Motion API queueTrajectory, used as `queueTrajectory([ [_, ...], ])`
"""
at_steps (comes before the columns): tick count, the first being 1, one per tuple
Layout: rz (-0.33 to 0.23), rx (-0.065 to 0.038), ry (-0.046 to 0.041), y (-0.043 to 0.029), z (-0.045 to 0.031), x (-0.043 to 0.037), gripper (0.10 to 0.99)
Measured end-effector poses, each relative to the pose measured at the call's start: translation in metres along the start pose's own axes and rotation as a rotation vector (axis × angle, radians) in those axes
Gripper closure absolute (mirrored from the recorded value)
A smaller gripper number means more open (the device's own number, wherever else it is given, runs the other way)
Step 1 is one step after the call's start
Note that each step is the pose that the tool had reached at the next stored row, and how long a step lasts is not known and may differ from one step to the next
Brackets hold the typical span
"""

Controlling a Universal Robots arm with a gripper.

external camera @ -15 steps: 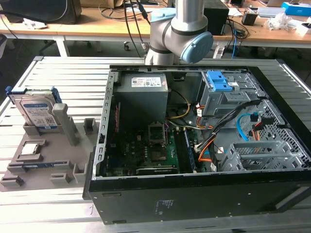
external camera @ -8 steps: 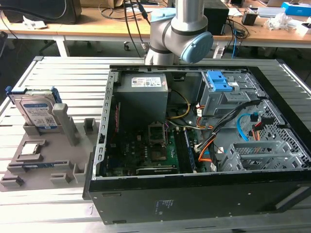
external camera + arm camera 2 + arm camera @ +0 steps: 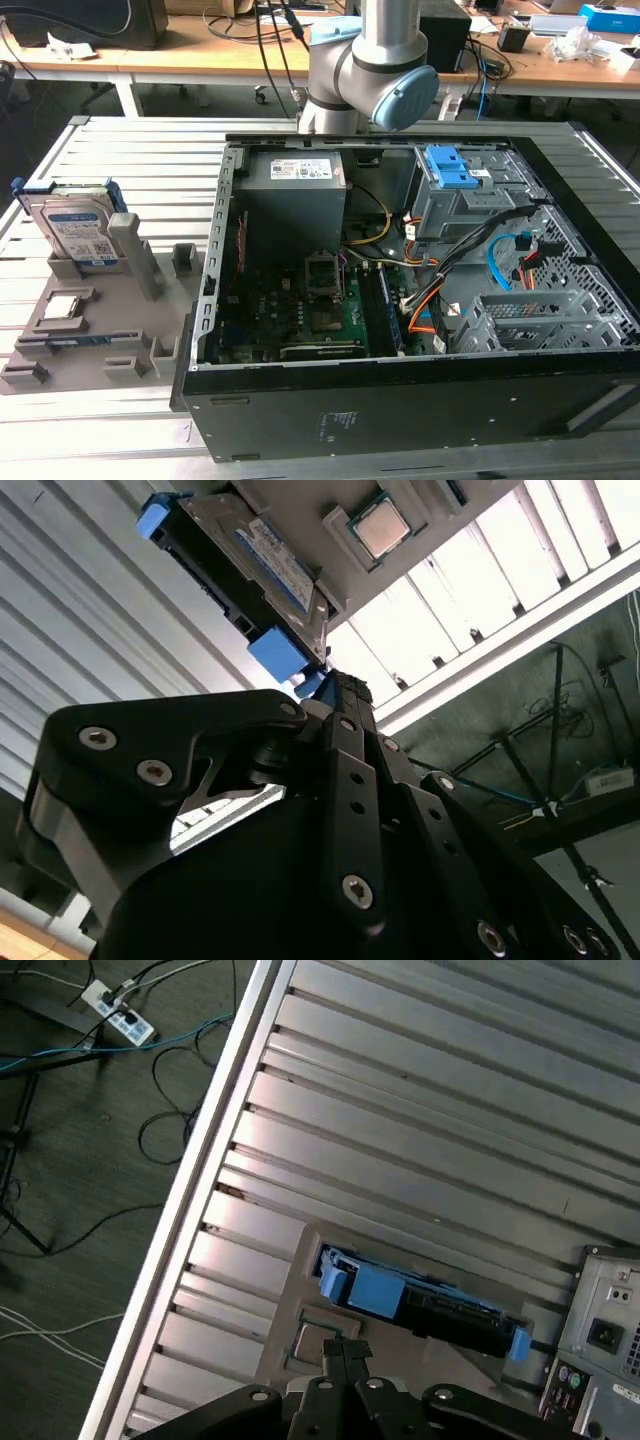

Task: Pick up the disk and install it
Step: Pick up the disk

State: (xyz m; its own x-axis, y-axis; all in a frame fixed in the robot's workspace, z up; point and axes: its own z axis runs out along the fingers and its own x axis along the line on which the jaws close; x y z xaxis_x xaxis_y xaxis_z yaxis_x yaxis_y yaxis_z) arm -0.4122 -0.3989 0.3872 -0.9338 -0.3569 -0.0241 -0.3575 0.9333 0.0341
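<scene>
With my gripper (image 3: 345, 1348) empty, fingers together, aimed at the hard drive (image 3: 420, 1300) upright along the gray holder's (image 3: 110, 315) far edge, descending unopened risks ramming it.

White-and-blue label on the disk (image 3: 76, 228), print illegible, power supply sticker (image 3: 300, 170) likewise

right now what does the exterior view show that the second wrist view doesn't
Exterior view: the open black computer case with its green motherboard and grey power supply box, plus the grey robot arm. Second wrist view: the black gripper up close and the dark floor with cables. Shared: the silver rectangular disk with blue side rails standing in the grey holder, the small square silver processor chip, and the slatted metal table.
</scene>
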Motion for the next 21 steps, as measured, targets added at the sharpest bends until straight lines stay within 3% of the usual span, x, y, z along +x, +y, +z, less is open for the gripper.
queueTrajectory([
  [1, -0.05, -0.001, 0.0017, 0.0, 0.0, 0.0, 0.98],
  [3, -0.087, -0.002, 0.003, 0.0, 0.0, 0.0, 0.98],
  [21, -0.326, -0.008, 0.0111, 0.0, 0.0, 0.0, 0.98],
])
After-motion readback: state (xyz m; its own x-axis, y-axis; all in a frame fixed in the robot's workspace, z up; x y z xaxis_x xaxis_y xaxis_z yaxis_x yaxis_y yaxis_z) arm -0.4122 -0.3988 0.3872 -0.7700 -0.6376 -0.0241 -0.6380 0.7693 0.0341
